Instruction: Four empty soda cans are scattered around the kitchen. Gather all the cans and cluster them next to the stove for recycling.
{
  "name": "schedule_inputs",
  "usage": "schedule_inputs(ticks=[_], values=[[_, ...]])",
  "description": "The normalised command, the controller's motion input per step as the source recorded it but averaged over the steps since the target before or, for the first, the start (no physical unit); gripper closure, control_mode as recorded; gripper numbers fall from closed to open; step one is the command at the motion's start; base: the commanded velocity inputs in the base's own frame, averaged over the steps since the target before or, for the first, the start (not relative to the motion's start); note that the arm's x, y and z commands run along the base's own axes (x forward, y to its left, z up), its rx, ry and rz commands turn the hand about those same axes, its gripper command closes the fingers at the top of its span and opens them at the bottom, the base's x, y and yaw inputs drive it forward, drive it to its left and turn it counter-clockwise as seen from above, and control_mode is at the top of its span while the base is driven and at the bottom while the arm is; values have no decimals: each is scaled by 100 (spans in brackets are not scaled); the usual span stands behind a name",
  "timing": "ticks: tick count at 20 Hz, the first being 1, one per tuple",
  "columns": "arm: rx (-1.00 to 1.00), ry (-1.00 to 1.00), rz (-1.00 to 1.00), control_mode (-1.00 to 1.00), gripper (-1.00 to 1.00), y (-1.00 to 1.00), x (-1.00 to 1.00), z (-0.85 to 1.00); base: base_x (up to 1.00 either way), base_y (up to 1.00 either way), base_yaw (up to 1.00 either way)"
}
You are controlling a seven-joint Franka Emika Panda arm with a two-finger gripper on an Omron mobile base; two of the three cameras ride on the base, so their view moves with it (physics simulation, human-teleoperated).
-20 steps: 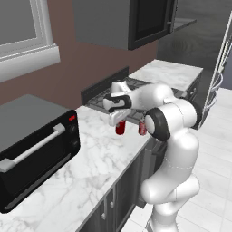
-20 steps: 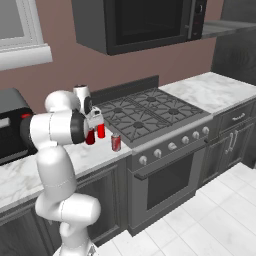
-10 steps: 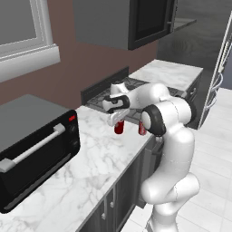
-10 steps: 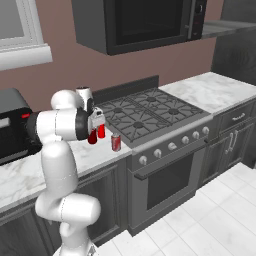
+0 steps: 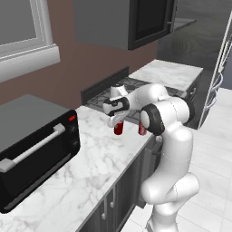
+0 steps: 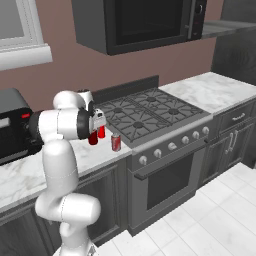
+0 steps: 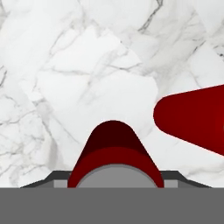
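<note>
Looking down the hand view, we see a red can between the finger tips, its top cut off by the frame, and a second red can cropped at the right edge. The gripper is half open and closed on the first can just above the marble counter. The arm bends forward, hand pointing down. Another can stands near the stove; in the left base view the elbow partly hides it.

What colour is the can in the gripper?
Red, with a silver top; the can shows best in the hand view, between the gripper fingers.
</note>
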Motion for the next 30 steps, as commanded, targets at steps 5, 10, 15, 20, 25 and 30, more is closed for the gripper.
schedule_inputs(ticks=[5,10,15,20,25,30], values=[[0,-3,0,-100,100,0,13,-16,0,0,0],[0,-4,0,-100,100,0,6,-14,0,0,0],[0,-3,0,-100,-100,0,0,-13,0,0,0],[0,0,0,-100,-100,0,-3,-1,0,0,0],[0,0,0,-100,-100,0,-4,4,0,0,0],[0,0,0,-100,-100,0,-9,8,0,0,0]])
